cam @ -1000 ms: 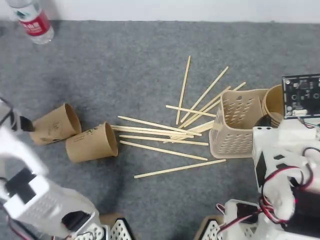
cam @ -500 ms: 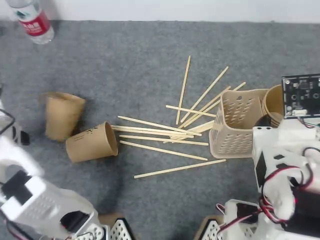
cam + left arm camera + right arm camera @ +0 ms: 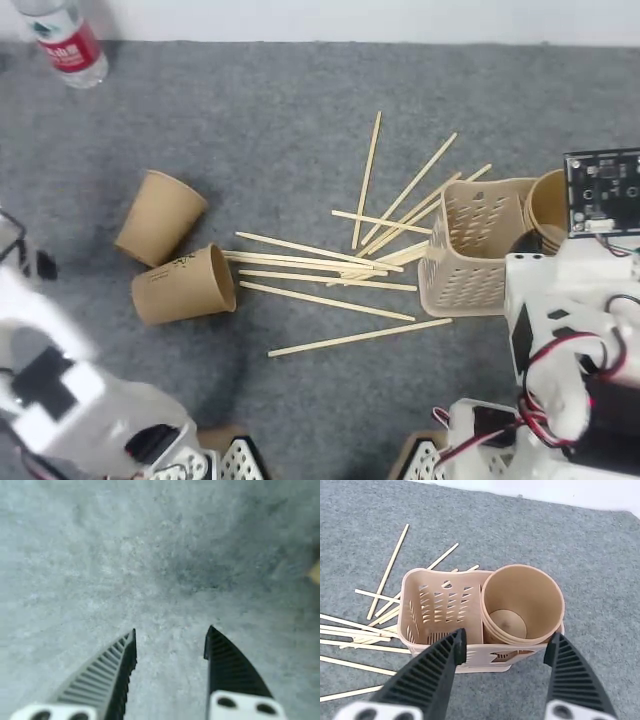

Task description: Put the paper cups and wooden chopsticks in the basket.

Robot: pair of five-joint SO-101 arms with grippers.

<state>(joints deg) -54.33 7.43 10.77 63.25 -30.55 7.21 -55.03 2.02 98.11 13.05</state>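
A: Left gripper (image 3: 172,632), state?

B: Jaws moderately open with nothing between them. Bare grey mat (image 3: 150,555) lies beneath.

A: Where are the loose cups relative to it?

B: Reading the high view with 12 o'clock as the far table edge, the left arm (image 3: 60,395) sits at the left margin. Both cups lie on their sides toward its 3 o'clock.
- Upper cup (image 3: 160,217): mouth toward 1 o'clock, base toward 7.
- Lower cup (image 3: 183,284): just beside the upper cup at its 5 o'clock, and I cannot tell whether they touch. Its mouth faces about 3 o'clock, right at the nearest stick ends.

A: Chopsticks?

B: The chopsticks (image 3: 330,300) lie flat and scattered between the lower cup and the basket. The lower ones run roughly 9 to 3. The upper ones fan toward 1–2 o'clock, with several ends against the basket wall.

A: And the right side?

B: The basket (image 3: 440,605) stands upright and has two compartments. One holds the cup in the basket (image 3: 520,600), upright and possibly nested. The other looks empty. The right gripper (image 3: 509,634) hovers over the basket's near wall, jaws wide apart and gripping nothing.

A: What does the next move turn on?

B: My judgement is that the left arm is the nearer one for the cups. The upper cup's axis runs 7–1, so the jaws would need to close across it, along 10–4.
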